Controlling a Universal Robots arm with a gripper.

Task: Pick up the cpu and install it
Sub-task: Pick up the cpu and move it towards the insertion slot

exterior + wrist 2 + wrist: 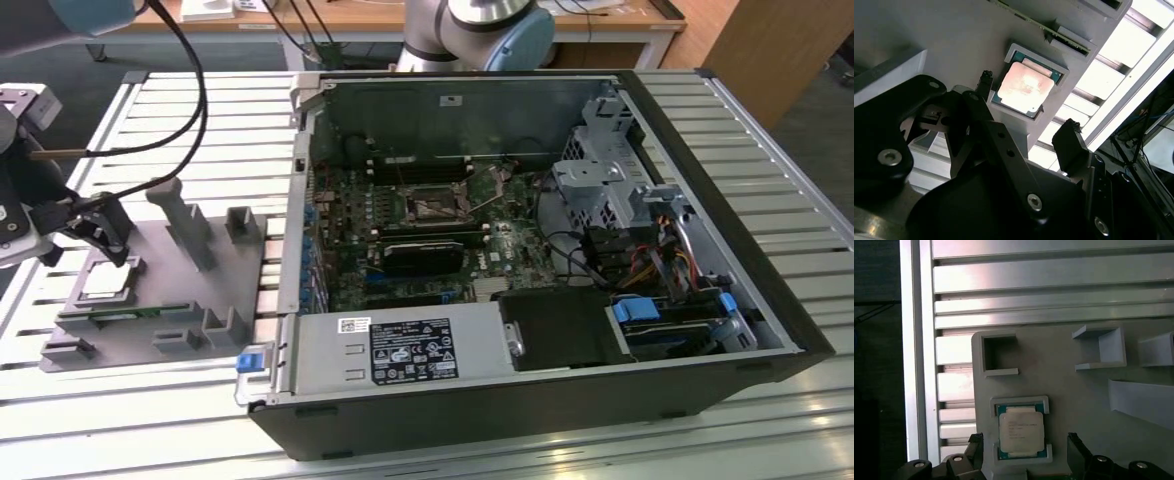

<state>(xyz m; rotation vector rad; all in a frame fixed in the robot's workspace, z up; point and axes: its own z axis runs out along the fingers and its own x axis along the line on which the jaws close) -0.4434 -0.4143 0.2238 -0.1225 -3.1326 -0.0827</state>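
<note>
The gripper (1024, 438) hangs open, jaws spread either side of the cpu (1021, 427) just beneath in its grey holder (1064, 405); an off-centre close could tilt the chip.

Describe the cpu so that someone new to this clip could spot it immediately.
On the exterior view's left of the open computer case lies a grey holder plate on the slatted table. In its square recess sits the cpu: a flat, shiny silver square with a thin green rim, unlike the empty grey pockets beside it.
</note>
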